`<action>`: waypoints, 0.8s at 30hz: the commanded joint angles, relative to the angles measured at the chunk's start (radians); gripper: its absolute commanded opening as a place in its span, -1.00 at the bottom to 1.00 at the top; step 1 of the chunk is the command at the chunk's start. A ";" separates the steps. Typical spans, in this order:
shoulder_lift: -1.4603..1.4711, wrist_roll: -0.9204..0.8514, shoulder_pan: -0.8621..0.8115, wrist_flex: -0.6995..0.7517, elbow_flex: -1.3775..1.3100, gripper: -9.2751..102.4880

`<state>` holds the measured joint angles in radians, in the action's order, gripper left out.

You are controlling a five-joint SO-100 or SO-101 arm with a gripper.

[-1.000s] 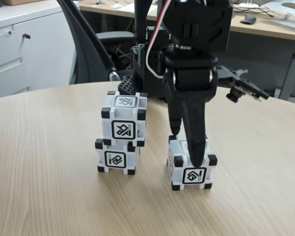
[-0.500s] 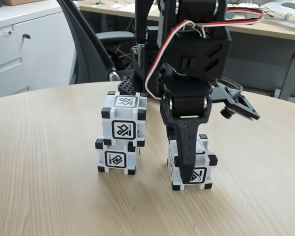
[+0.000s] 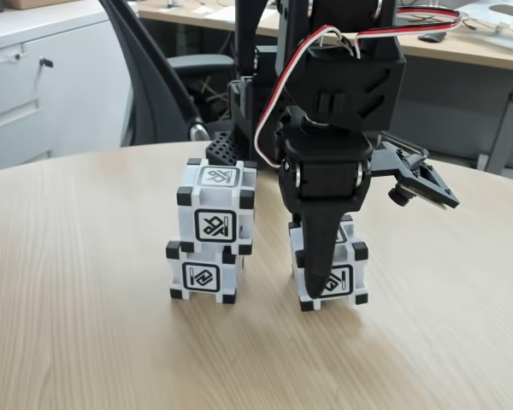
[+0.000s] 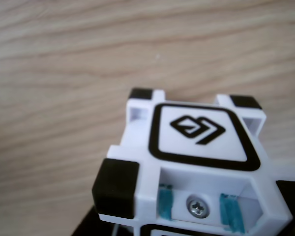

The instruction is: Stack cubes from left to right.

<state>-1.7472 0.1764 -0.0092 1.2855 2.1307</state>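
On the wooden surface (image 3: 85, 325), seen from the fixed view, two cubes stand stacked at the left, the upper cube (image 3: 215, 207) resting on the lower cube (image 3: 205, 272). Just right of them sits the third cube (image 3: 346, 269), its base on the wood. My end effector (image 3: 319, 278) reaches down over it, one finger across its front face; I grip it.
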 commanded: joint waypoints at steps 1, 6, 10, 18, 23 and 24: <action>-0.112 -0.011 -0.011 -0.005 -0.017 -0.84; -0.302 -0.023 -0.011 -0.003 -0.017 -0.84; -0.405 -0.020 -0.011 0.006 -0.017 -0.84; -0.546 -0.064 -0.015 0.011 -0.015 -0.84; -0.580 -0.071 -0.078 0.011 -0.015 -0.84; -0.584 -0.084 -0.094 0.011 -0.015 -0.84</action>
<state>-2.2902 0.1120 -0.0721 1.2931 2.1307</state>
